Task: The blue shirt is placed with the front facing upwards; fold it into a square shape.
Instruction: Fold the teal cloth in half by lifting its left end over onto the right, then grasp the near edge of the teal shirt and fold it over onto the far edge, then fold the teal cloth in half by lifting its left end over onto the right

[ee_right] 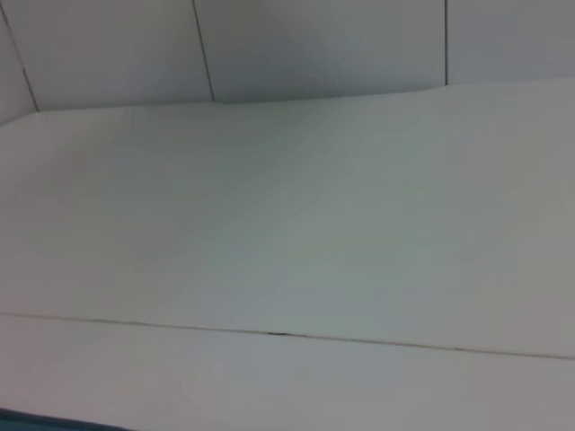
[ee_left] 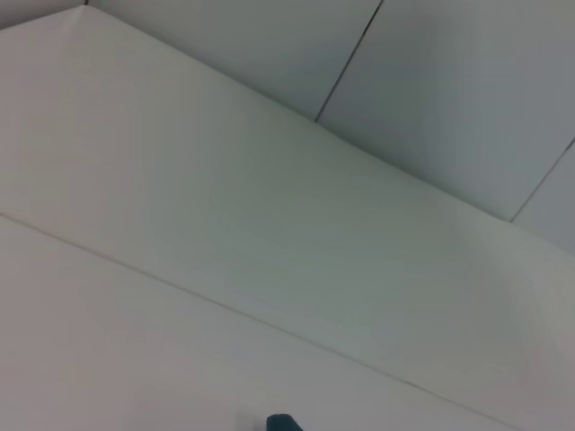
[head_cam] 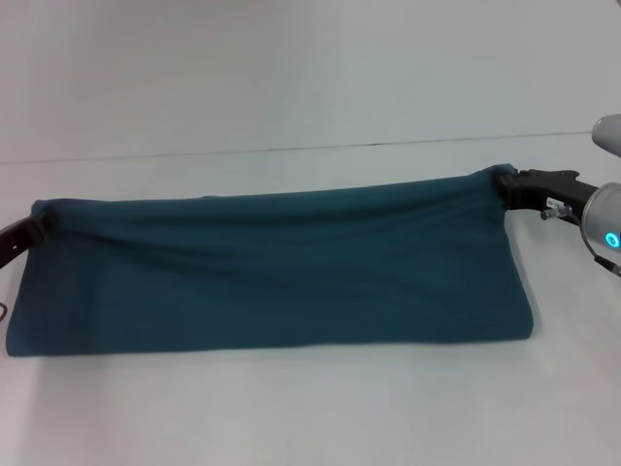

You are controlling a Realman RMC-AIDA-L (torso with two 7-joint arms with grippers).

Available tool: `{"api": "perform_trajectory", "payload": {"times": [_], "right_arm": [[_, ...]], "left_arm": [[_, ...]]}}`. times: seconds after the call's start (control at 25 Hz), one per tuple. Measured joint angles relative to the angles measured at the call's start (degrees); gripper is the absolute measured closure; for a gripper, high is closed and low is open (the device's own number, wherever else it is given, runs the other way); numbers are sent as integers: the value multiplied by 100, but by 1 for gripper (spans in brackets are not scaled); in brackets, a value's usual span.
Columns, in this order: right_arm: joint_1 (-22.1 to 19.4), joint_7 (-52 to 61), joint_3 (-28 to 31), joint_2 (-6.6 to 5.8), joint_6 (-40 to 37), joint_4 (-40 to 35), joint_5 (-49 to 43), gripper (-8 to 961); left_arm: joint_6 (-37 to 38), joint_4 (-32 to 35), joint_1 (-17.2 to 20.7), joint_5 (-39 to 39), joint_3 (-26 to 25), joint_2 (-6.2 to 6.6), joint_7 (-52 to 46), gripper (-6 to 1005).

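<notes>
The blue shirt lies as a long teal band across the white table, plain side up, with no lettering showing. Its upper edge is lifted and stretched between my two grippers. My left gripper is shut on the shirt's upper left corner. My right gripper is shut on the upper right corner, held higher than the left. A small teal tip of the shirt shows in the left wrist view, and a thin teal edge of the shirt shows in the right wrist view.
A seam line runs across the table behind the shirt. White panelled walls stand beyond the table. Bare table surface lies in front of the shirt and behind it.
</notes>
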Motion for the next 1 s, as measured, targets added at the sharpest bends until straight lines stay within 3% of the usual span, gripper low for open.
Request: {"api": "perform_trajectory", "payload": {"times": [0.32, 0.56, 0.68, 1.0], "right_arm": [[74, -3, -179, 3, 391, 88, 0, 699], [65, -240, -184, 3, 485, 121, 481, 594], [21, -427, -184, 3, 476, 128, 829, 541], [-20, -481, -339, -2, 480, 91, 958, 159]], "left_arm": [[-119, -3, -29, 0, -1, -17, 68, 754], [-248, -8, -25, 2, -16, -16, 131, 520], [-263, -40, -16, -59, -40, -16, 424, 471], [-29, -94, 29, -713, -6, -23, 1230, 339]]}}
